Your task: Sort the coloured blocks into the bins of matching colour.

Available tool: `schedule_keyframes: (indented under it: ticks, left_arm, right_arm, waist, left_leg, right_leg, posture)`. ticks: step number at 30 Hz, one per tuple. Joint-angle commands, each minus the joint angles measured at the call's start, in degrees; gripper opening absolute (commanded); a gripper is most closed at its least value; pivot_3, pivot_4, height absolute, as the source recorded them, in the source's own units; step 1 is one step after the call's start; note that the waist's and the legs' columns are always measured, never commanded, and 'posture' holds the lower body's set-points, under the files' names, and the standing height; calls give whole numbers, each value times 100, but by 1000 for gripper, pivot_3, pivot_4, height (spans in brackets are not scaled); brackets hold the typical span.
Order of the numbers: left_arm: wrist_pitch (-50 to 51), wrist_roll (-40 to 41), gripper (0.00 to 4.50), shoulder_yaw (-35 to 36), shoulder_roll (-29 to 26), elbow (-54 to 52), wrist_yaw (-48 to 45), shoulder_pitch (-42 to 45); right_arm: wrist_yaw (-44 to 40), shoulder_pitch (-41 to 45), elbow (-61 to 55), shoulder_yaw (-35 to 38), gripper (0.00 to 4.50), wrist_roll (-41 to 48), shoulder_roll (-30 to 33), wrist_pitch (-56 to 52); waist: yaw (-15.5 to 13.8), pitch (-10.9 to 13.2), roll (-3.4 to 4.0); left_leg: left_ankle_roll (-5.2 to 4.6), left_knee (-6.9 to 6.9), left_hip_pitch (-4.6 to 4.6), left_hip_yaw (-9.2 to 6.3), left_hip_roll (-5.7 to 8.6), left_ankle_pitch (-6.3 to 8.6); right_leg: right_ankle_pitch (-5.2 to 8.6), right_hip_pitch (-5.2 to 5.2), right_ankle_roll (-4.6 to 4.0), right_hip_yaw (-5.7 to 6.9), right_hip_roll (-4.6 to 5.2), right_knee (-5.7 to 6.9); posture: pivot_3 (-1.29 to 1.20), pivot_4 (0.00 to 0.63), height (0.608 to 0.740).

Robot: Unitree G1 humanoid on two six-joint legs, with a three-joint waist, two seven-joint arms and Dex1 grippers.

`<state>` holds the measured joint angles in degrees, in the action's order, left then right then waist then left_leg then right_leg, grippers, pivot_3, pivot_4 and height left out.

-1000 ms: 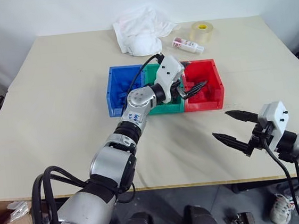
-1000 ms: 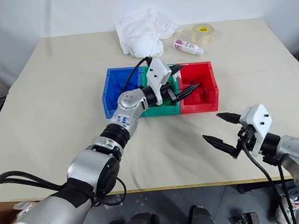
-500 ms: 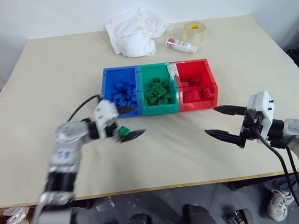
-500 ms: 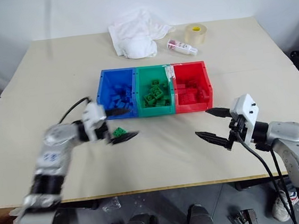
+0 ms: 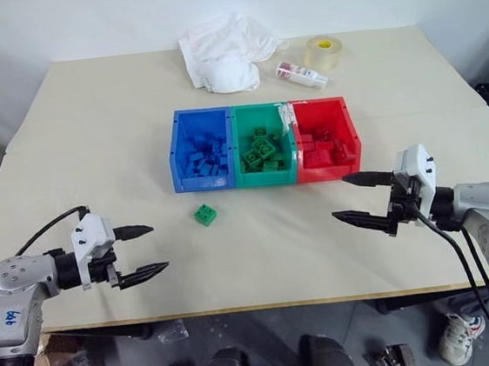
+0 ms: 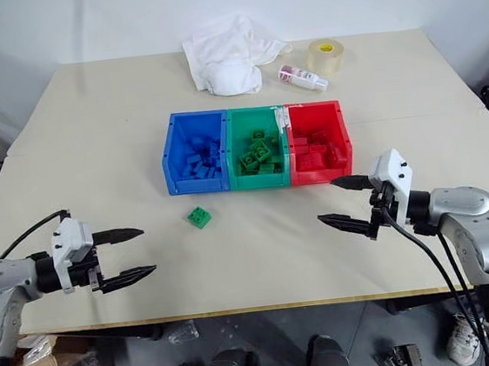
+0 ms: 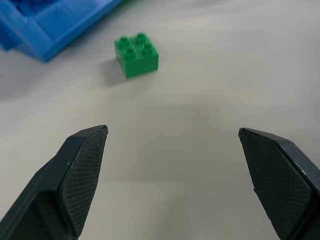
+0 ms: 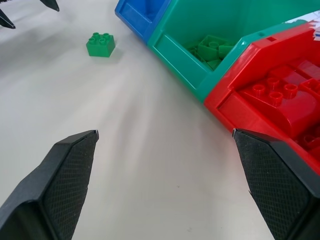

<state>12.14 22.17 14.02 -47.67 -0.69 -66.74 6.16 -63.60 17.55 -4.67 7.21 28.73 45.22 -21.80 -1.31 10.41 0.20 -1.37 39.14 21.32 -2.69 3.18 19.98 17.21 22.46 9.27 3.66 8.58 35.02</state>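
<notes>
Left gripper [image 5: 141, 251]: mine, fingers spread wide, empty, over the table's [image 5: 91, 138] near left edge.
Right gripper [image 5: 348, 197]: mine, fingers apart, empty, toward the near right edge, just in front of the red bin [image 5: 348, 137].
Green block [image 5: 205, 214]: loose on the table, studs up, just in front of the blue bin [image 5: 175, 151].
Bins: blue, green bin [image 5: 266, 179], red in a row mid-table, each holding blocks of its own colour.
Far edge: white cloth [image 5: 223, 50], small bottle [image 5: 306, 74], tape roll [image 5: 324, 51].

From my station, the three joined bins [image 5: 267, 177] read blue, green and red, each holding bricks of its own colour. One green block [image 5: 205, 214], studded on top, lay on the beige table [image 5: 92, 146] near the blue bin. Behind the bins I saw a white cloth [image 5: 224, 52] and a yellowish tape roll [image 5: 324, 52].
</notes>
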Motion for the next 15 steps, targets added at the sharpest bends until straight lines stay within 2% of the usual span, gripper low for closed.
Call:
schedule_keyframes:
  ticks: [1,6,15]
  left_arm:
    - [52,132,4463,113,-45,-331,131,59]
    - [78,-87,4463,-244,252,-239,570,419]
    - [-557,-682,4463,-1161,1256,612,1025,1194]
  right_arm:
    - [-89,111,-72,65,4500,30,25,117]
    - [-149,74,-104,102,4500,46,26,145]
    - [-63,-201,-350,264,4500,96,9,140]
  waist:
    - [2,0,0]
    - [3,0,0]
    - [2,0,0]
  left_leg:
    - [0,0,0,0,0,0]
    - [1,0,0,2,0,0]
    - [1,4,-1,8,4,0]
  right_leg:
    - [0,0,0,0,0,0]
    - [0,2,0,0,-1,3]
    - [0,2,0,2,-2,8]
  posture:
    - [0,150,740]
    - [0,150,740]
    - [0,150,740]
